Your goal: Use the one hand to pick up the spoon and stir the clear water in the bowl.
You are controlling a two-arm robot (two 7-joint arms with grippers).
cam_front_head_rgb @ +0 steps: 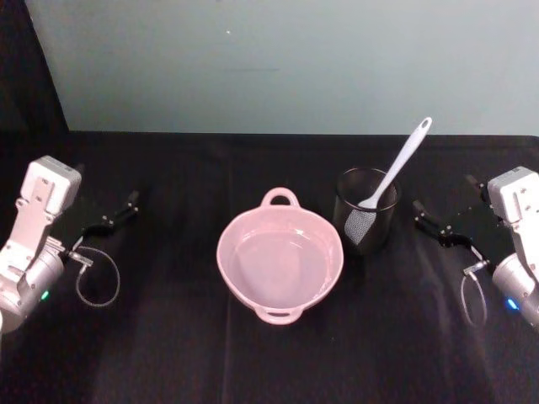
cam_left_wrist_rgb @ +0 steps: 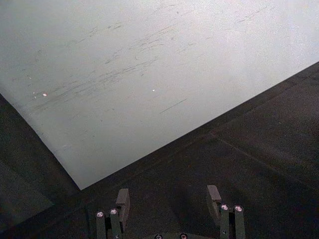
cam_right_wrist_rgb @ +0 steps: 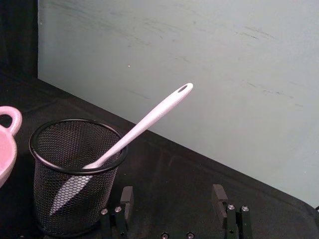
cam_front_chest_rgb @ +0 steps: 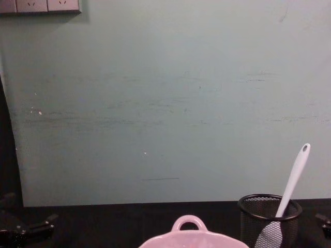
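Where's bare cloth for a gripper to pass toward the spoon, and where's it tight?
Bare cloth lies between the right gripper and the mesh cup, between the left gripper and the bowl, and in front of the bowl. Tight: bowl and cup stand close together.

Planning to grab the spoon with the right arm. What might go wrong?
The spoon leans against the rim of the mesh cup; a slanted pull by the open right gripper might tip it. The cup stands close beside the bowl, so the blade may clip the bowl's rim crossing over. Brisk stirring could slosh water out. The left gripper sits parked at left.
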